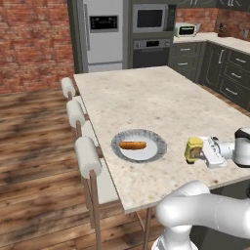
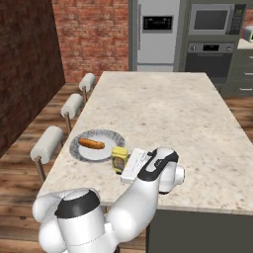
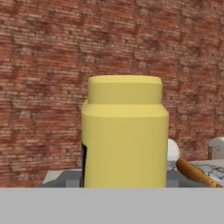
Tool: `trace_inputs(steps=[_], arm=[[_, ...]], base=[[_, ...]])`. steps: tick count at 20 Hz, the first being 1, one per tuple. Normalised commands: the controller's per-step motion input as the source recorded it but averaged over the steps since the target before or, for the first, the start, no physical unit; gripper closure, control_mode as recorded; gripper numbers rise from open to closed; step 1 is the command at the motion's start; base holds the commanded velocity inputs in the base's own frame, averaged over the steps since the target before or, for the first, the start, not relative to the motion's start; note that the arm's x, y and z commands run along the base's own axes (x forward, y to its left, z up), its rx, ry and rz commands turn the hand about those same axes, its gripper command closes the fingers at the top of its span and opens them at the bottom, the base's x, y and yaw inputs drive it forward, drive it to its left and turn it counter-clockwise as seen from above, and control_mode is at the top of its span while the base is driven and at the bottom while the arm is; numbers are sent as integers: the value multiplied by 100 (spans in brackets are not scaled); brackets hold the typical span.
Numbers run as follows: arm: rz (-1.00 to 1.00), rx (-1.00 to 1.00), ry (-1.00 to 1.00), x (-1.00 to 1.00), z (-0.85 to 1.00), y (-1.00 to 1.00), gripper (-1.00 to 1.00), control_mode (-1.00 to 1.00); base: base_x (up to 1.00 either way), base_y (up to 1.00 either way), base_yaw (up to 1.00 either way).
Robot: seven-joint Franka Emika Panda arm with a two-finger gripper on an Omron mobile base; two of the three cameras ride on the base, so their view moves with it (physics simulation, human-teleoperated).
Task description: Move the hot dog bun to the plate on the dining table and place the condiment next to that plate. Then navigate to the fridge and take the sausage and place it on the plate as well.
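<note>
The hot dog bun (image 1: 133, 145) (image 2: 92, 144) lies on the grey-rimmed plate (image 1: 117, 139) (image 2: 76, 148) near the front left edge of the dining table (image 1: 146, 97) (image 2: 163, 108). My gripper (image 1: 199, 151) (image 2: 124, 163) reaches in level from the right and is shut on the yellow condiment (image 1: 194, 150) (image 2: 119, 159), which stands upright just right of the plate, low over the tabletop. In the hand view the condiment (image 3: 124, 131) is close up, with the bun (image 3: 194, 172) and plate rim (image 3: 210, 165) behind it at the right. The fridge (image 1: 103, 34) (image 2: 157, 32) stands closed beyond the table's far end. The sausage is out of view.
White-cushioned stools (image 1: 88, 156) (image 2: 47, 143) line the table's left edge. A built-in oven and microwave (image 1: 150, 19) stand right of the fridge. Dark cabinets with a stone counter (image 1: 229, 73) run along the right. A brick wall (image 1: 34, 39) closes the left.
</note>
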Motion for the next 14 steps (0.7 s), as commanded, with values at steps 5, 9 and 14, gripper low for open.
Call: trace_inputs(steps=[5, 9, 14], arm=[[0, -7, -3, 0, -11, 8, 100, -100], [0, -12, -9, 0, -18, 9, 100, -100], [0, -5, -3, 14, -17, 12, 100, -100]], base=[[0, 0, 0], [0, 0, 0], [0, 0, 0]])
